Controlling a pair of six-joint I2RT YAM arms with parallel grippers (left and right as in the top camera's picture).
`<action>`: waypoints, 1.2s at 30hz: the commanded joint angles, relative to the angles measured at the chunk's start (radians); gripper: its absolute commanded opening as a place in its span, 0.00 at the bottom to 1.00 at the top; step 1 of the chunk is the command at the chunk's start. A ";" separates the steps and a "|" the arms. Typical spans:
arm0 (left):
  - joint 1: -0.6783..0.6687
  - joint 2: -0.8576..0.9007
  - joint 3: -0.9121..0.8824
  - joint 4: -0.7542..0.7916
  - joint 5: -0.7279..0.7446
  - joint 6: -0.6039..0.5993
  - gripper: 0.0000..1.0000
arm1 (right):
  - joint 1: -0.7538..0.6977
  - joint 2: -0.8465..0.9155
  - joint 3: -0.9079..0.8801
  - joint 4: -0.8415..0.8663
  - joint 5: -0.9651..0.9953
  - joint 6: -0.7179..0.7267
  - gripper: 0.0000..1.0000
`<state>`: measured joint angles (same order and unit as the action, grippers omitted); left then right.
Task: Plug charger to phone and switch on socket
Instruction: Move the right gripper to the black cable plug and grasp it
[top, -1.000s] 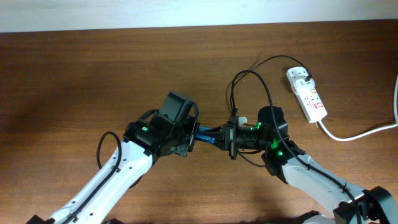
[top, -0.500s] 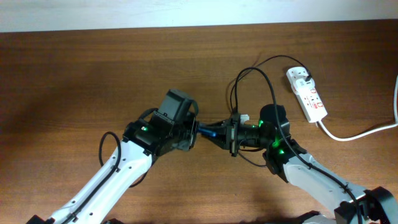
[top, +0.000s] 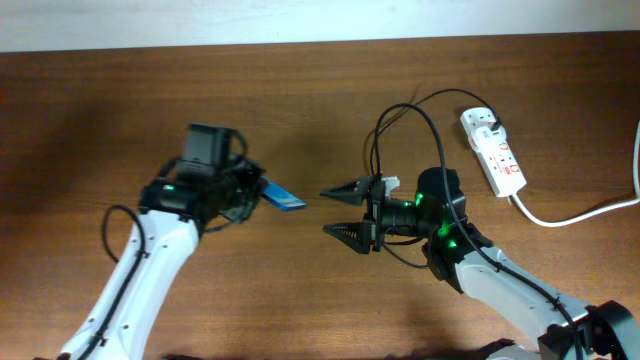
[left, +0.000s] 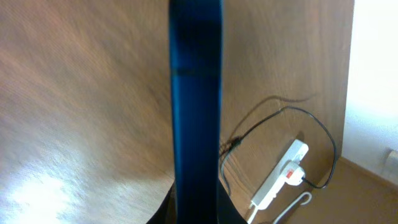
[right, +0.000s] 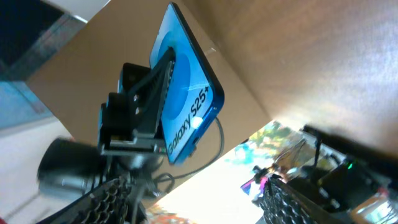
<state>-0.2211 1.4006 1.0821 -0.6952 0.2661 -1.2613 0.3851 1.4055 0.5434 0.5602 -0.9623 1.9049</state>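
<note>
The phone (top: 284, 197) has a blue screen and hangs tilted above the table left of centre, with my left gripper (top: 258, 193) shut on it. The left wrist view shows the phone (left: 196, 106) edge-on between the jaws of the left gripper (left: 196, 214). My right gripper (top: 334, 211) stands open and empty, a short gap to the phone's right. In the right wrist view the phone (right: 186, 93) reads "Galaxy S25+" beyond the spread right gripper (right: 199, 199). The charger's thin black cable (top: 425, 118) loops from the right arm to the white socket (top: 493, 152). Its connector tip is not visible.
The socket's thick white cord (top: 580, 214) runs off the right edge of the table. A pale wall borders the table's far edge (top: 300, 42). The socket (left: 278, 178) and the black cable (left: 283, 112) lie far off in the left wrist view.
My left arm has swung left, carrying the phone away from the right gripper. The right gripper, shut by the phone a second ago, has opened wide in place.
</note>
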 joint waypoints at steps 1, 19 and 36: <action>0.135 -0.021 0.000 0.003 0.272 0.312 0.00 | 0.006 -0.012 0.016 0.003 0.115 -0.430 0.86; 0.193 -0.021 0.000 -0.023 0.453 0.603 0.00 | 0.006 -0.021 0.225 -0.720 0.807 -1.384 0.98; 0.193 -0.021 0.000 -0.023 0.452 0.603 0.01 | 0.007 0.264 0.315 -0.820 0.840 -1.279 0.77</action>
<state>-0.0330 1.4006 1.0790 -0.7219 0.6849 -0.6735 0.3897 1.6634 0.8494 -0.2810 -0.0963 0.5999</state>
